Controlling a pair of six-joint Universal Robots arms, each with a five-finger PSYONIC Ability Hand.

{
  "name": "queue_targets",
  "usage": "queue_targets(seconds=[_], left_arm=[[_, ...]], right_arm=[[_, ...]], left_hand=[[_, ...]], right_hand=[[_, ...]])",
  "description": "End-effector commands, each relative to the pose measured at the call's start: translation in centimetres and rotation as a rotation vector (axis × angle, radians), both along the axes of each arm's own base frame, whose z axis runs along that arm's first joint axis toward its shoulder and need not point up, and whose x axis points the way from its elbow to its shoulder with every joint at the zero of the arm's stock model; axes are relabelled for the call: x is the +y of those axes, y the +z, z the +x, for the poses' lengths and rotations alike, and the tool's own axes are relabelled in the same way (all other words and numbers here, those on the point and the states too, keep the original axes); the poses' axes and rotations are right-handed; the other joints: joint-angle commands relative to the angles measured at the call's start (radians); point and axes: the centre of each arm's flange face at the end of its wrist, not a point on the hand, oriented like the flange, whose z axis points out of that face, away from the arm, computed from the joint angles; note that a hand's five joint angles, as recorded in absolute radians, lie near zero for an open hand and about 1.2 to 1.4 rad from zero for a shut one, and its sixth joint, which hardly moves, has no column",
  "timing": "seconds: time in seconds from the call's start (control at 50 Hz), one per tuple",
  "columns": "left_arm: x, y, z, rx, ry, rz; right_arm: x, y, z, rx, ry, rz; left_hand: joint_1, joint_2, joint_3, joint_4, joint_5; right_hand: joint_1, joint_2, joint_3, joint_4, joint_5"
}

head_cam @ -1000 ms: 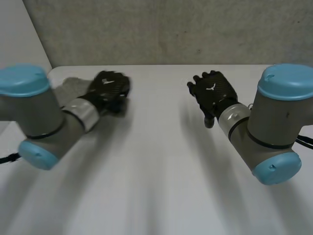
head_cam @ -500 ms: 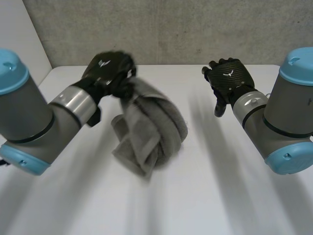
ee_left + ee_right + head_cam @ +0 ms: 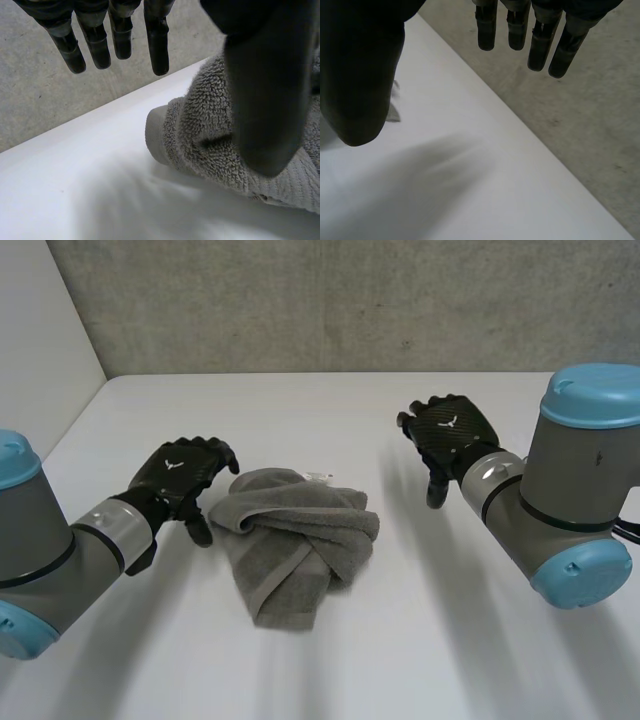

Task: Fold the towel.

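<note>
Towel (image 3: 200,130) bunched, partly behind left hand (image 3: 265,75) thumb.

soft, diffuse light keeps the white bench (image 3: 330,670) bright, palest toward its far edge. the concrete wall (image 3: 350,300) behind it is dimmer, a flat mid grey. the grey towel (image 3: 295,540) casts only a thin, soft-edged shadow along its near side. in the left wrist view its folds hold small dark creases.
</note>
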Motion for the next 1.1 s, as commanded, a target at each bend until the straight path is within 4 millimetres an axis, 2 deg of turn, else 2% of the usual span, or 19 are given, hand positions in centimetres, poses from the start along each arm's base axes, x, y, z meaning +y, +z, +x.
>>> queue_targets(seconds=[0.02, 0.24, 0.3, 0.34, 0.36, 0.38, 0.46, 0.54, 0.76, 0.84, 0.88, 0.94, 0.96, 0.98, 1.0, 1.02, 1.04, 1.08, 1.1], left_arm=[[1.0, -0.6, -0.3, 0.012, -0.011, 0.039], [2.7, -0.8, -1.6, 0.11, -0.037, 0.124], [2.5, -1.1, -1.8, 0.139, -0.029, 0.147], [2.4, -1.1, -1.8, 0.153, -0.026, 0.149], [2.3, -1.2, -1.8, 0.165, -0.021, 0.151], [2.3, -1.2, -1.8, 0.165, -0.021, 0.151], [1.9, -1.4, -2.0, 0.218, -0.012, 0.161], [1.5, -1.0, -2.2, 0.295, -0.001, 0.17], [1.2, -0.3, -1.9, 0.393, 0.033, 0.213], [1.2, 2.6, -1.5, 0.425, 0.033, 0.144], [1.1, 3.9, -1.1, 0.437, 0.033, 0.104], [0.5, 7.0, -0.3, 0.465, 0.036, 0.005], [0.1, 8.8, 0.1, 0.481, 0.039, -0.049], [0.1, 8.8, 0.1, 0.482, 0.039, -0.05], [-0.3, 10.6, 0.6, 0.495, 0.041, -0.106], [-0.7, 12.3, 0.9, 0.506, 0.043, -0.154], [-0.7, 12.3, 0.9, 0.506, 0.043, -0.154], [-1.2, 14.9, 1.2, 0.518, 0.041, -0.207], [-1.2, 14.9, 1.2, 0.518, 0.041, -0.207]], right_arm=[[1.1, -0.3, 0.8, -0.05, 0.113, 0.122], [1.2, -3.8, 2.3, -0.198, 0.204, 0.352], [1.2, -4.9, 2.4, -0.191, 0.199, 0.381], [1.1, -5.5, 2.5, -0.189, 0.193, 0.396], [1.1, -5.5, 2.5, -0.189, 0.193, 0.396], [1.1, -5.5, 2.5, -0.192, 0.192, 0.4], [1.0, -5.2, 2.4, -0.212, 0.183, 0.406], [1.0, -3.3, 2.2, -0.259, 0.182, 0.39], [2.6, 1.0, 1.7, -0.277, 0.216, 0.357], [3.7, 3.4, 1.4, -0.28, 0.253, 0.356], [4.6, 7.3, 1.1, -0.305, 0.28, 0.282], [5.0, 9.3, 0.8, -0.321, 0.289, 0.232], [5.2, 11.3, 0.5, -0.341, 0.294, 0.175], [5.5, 13.3, 0.2, -0.362, 0.299, 0.112], [5.5, 13.3, 0.2, -0.362, 0.299, 0.112], [5.7, 15.1, -0.2, -0.377, 0.302, 0.051], [5.6, 16.3, -0.4, -0.379, 0.301, 0.012], [5.4, 16.9, -0.4, -0.37, 0.298, -0.016], [5.4, 16.9, -0.4, -0.37, 0.298, -0.016]], left_hand=[[-0.073, -0.067, -0.071, -0.077, -0.053], [-0.058, -0.053, -0.057, -0.062, -0.038], [-0.023, -0.018, -0.022, -0.027, -0.003], [0.015, 0.021, 0.017, 0.012, 0.035], [0.14, 0.146, 0.142, 0.137, 0.16], [0.141, 0.147, 0.143, 0.138, 0.161], [0.741, 0.747, 0.743, 0.737, 0.761], [1.112, 1.117, 1.113, 1.108, 1.132], [1.142, 1.148, 1.144, 1.139, 1.162], [1.142, 1.148, 1.144, 1.139, 1.162], [1.142, 1.148, 1.144, 1.139, 1.162], [1.142, 1.148, 1.144, 1.139, 1.162], [1.142, 1.148, 1.144, 1.139, 1.162], [1.142, 1.148, 1.144, 1.139, 1.162], [1.142, 1.148, 1.144, 1.139, 1.162], [1.142, 1.148, 1.144, 1.139, 1.162], [1.142, 1.148, 1.144, 1.139, 1.162], [1.142, 1.148, 1.144, 1.139, 1.162], [1.142, 1.148, 1.144, 1.139, 1.162]], right_hand=[[-0.069, -0.08, -0.075, -0.086, -0.062], [0.185, 0.174, 0.179, 0.168, 0.192], [0.332, 0.321, 0.326, 0.315, 0.339], [0.618, 0.607, 0.612, 0.601, 0.625], [0.62, 0.608, 0.613, 0.602, 0.627], [0.797, 0.786, 0.791, 0.78, 0.804], [1.153, 1.142, 1.146, 1.136, 1.16], [1.153, 1.142, 1.147, 1.136, 1.16], [1.153, 1.142, 1.147, 1.136, 1.16], [1.153, 1.142, 1.147, 1.136, 1.16], [1.153, 1.142, 1.147, 1.136, 1.16], [1.153, 1.142, 1.147, 1.136, 1.16], [1.153, 1.142, 1.147, 1.136, 1.16], [1.153, 1.142, 1.147, 1.136, 1.16], [1.153, 1.142, 1.147, 1.136, 1.16], [1.153, 1.142, 1.147, 1.136, 1.16], [1.153, 1.142, 1.147, 1.136, 1.16], [1.153, 1.142, 1.147, 1.136, 1.16], [1.153, 1.142, 1.147, 1.136, 1.16]])
